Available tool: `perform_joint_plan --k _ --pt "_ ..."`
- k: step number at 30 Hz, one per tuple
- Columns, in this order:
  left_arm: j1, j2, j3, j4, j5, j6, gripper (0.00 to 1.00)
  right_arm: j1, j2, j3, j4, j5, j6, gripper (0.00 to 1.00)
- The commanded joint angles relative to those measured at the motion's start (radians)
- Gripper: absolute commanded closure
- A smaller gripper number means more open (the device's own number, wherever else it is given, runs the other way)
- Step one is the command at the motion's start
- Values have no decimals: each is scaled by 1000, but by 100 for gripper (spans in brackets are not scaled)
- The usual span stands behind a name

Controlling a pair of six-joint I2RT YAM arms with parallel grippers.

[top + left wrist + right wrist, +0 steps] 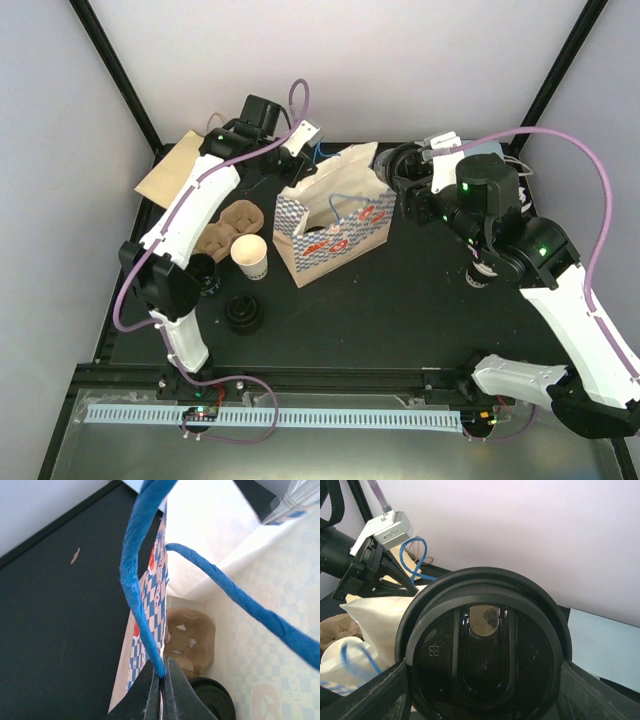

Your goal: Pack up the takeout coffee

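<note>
— What has the left gripper (161,677) got?

— Its fingers are pressed together on the rim of the paper bag (335,225), right where the blue handle (135,575) meets the paper. The handle loops up away from the fingertips, and the bag stands open-mouthed just under them.

— And the right gripper (392,168)?

— It is clamped on a black lid (485,650), with one finger on either side of the round rim. I cannot tell whether a cup sits behind the lid. The gripper hangs just beside the bag's far corner, opposite the left gripper.

— Where is the coffee?

— A white cup (250,255) stands on the table (400,310), beside the bag on the left gripper's side and nearer the arm bases. The cardboard carrier (228,225) touches it.
</note>
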Motion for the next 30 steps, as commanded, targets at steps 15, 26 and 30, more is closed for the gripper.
perform_joint_plan --k 15,26,30 --pt "-115 -217 -128 122 -125 48 98 20 -36 -97 -34 -307 -63 37" --pt "-172 -318 -235 190 -129 67 98 248 24 -266 46 36 -87 36" --pt "-186 -358 -264 215 -130 78 98 250 39 -278 47 13 -100 36"
